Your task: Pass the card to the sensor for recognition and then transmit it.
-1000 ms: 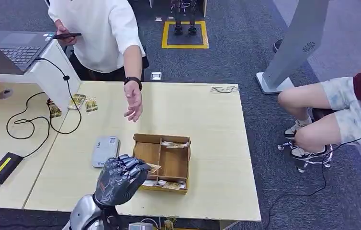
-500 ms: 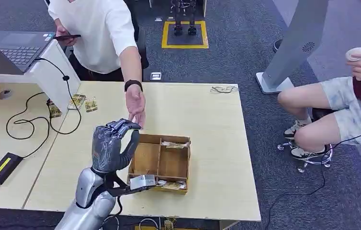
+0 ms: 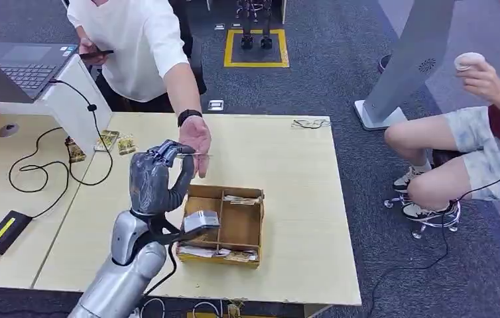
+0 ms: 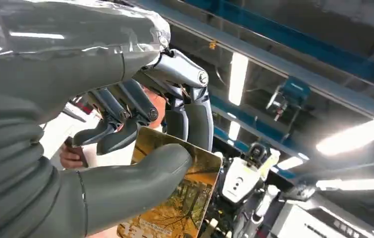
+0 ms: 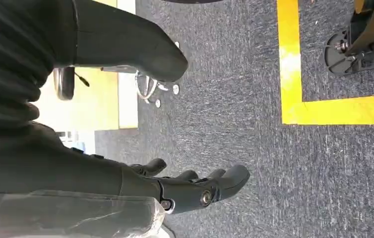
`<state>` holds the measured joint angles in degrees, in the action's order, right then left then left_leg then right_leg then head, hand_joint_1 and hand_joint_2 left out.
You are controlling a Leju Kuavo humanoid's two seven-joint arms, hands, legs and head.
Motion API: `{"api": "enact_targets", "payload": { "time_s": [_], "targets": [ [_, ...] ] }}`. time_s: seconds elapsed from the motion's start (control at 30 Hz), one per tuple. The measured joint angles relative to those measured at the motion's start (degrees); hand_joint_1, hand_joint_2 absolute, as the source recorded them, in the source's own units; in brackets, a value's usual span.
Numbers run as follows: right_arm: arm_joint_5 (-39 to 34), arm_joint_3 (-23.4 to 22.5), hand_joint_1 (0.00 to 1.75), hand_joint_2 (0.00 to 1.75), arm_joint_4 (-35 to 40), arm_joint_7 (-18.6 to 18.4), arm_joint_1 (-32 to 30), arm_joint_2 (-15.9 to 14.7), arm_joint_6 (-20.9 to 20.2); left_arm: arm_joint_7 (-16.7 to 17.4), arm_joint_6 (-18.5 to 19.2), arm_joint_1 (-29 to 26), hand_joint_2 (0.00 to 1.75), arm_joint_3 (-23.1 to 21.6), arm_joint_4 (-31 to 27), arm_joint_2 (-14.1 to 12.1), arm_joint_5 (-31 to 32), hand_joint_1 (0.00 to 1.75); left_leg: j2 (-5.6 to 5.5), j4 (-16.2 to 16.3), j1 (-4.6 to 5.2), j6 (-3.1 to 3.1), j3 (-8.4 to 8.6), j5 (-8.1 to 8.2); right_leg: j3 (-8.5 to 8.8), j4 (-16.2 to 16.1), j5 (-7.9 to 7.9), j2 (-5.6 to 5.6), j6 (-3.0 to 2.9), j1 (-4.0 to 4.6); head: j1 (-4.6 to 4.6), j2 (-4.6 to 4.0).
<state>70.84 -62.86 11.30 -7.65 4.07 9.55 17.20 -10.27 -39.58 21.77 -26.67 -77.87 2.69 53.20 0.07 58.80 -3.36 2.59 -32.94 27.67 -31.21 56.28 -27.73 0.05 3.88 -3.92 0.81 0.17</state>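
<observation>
My left hand (image 3: 158, 177) is raised above the table (image 3: 287, 172), thumb and fingers pinching a card (image 3: 195, 154) that shows edge-on at its fingertips. In the left wrist view the card (image 4: 177, 198) has a golden autumn-tree picture, pressed between the thumb (image 4: 135, 186) and the dark fingers (image 4: 125, 116). A seated person's open palm (image 3: 196, 138) hovers just beyond the card, almost touching it. My arm hides the grey sensor on the table. My right hand (image 5: 195, 186) hangs over dark carpet, fingers apart and holding nothing.
A wooden compartment box (image 3: 224, 224) with more cards sits near the table's front. Loose cards (image 3: 118, 142), a black cable (image 3: 35, 165), a power adapter (image 3: 2, 230) and a laptop (image 3: 15, 66) lie at the left. Another seated person (image 3: 473, 152) is at the right.
My left hand rose from beside the box and moved away from me with the card, towards the open palm, which shifted closer. The person at the right raised a hand.
</observation>
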Motion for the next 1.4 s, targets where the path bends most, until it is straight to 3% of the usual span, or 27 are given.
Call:
{"api": "enact_targets", "payload": {
  "time_s": [0.47, 0.67, 0.7, 0.73, 0.77, 0.93, 0.97, 1.4],
  "targets": [
    [1.0, 1.3, 0.0, 1.75, 0.0, -0.2, 0.3, 0.0, -0.3, 4.0, 1.1, 8.9, 1.75, -0.3, 9.9, 4.2, 1.1, 1.75, 0.03, 0.0, 0.0, 0.0, 0.0, 0.0, -0.04, 0.0, 0.03, 0.04, 0.01, 0.0, 0.02, 0.0],
    [1.0, 1.4, 0.0, 1.75, 0.0, -0.2, 0.4, 0.0, -0.3, 4.0, 1.4, 10.4, 1.75, -1.5, 13.9, 5.5, 1.6, 1.75, 0.02, 0.0, 0.0, 0.0, -0.01, 0.0, -0.04, 0.0, 0.03, 0.04, 0.01, 0.0, 0.02, 0.0],
    [1.0, 1.4, 0.0, 1.75, 0.0, -0.2, 0.5, 0.0, -0.3, 3.9, 1.4, 10.3, 1.75, -1.7, 14.2, 5.6, 1.6, 1.64, 0.03, 0.0, 0.0, 0.0, -0.01, 0.0, -0.05, 0.0, 0.02, 0.05, 0.01, 0.0, 0.02, 0.0],
    [0.9, 1.4, 0.0, 1.75, 0.0, -0.2, 0.5, 0.0, -0.3, 3.9, 1.4, 10.3, 1.75, -2.1, 14.5, 5.6, 1.5, 0.87, 0.04, 0.0, 0.0, 0.0, -0.01, 0.0, -0.05, 0.0, 0.02, 0.06, 0.01, 0.0, 0.02, 0.0],
    [0.9, 1.4, 0.0, 1.75, 0.0, -0.2, 0.5, 0.0, -0.3, 3.7, 1.6, 10.3, 1.75, -2.3, 14.7, 5.6, 1.4, 0.33, 0.03, 0.0, 0.0, 0.0, -0.02, 0.0, -0.05, 0.0, 0.02, 0.05, 0.01, 0.0, 0.02, 0.0],
    [0.9, 1.4, 0.0, 1.75, 0.0, 0.0, 0.5, 0.0, -0.4, 2.7, 1.8, 10.3, 1.75, -3.9, 15.1, 5.6, -0.6, 0.33, 0.03, 0.0, 0.0, 0.0, -0.05, 0.01, -0.06, 0.0, 0.02, 0.04, 0.01, 0.0, 0.02, 0.0],
    [0.9, 1.4, 0.0, 1.75, 0.0, 0.0, 0.5, 0.0, -0.4, 2.6, 1.8, 10.3, 1.75, -4.2, 15.1, 5.6, -0.9, 0.0, 0.03, 0.0, 0.0, 0.0, -0.05, 0.01, -0.05, 0.0, 0.02, 0.04, 0.01, 0.0, 0.02, 0.0],
    [0.8, 1.4, 0.0, 1.75, 0.0, 0.5, 0.5, 0.0, -0.2, 1.6, 1.2, 10.2, 1.75, -4.6, 14.9, 5.2, -3.7, 0.0, 0.03, 0.0, 0.0, 0.0, -0.05, 0.0, -0.04, 0.0, 0.02, 0.04, 0.01, 0.0, 0.02, 0.0]
  ]
}}
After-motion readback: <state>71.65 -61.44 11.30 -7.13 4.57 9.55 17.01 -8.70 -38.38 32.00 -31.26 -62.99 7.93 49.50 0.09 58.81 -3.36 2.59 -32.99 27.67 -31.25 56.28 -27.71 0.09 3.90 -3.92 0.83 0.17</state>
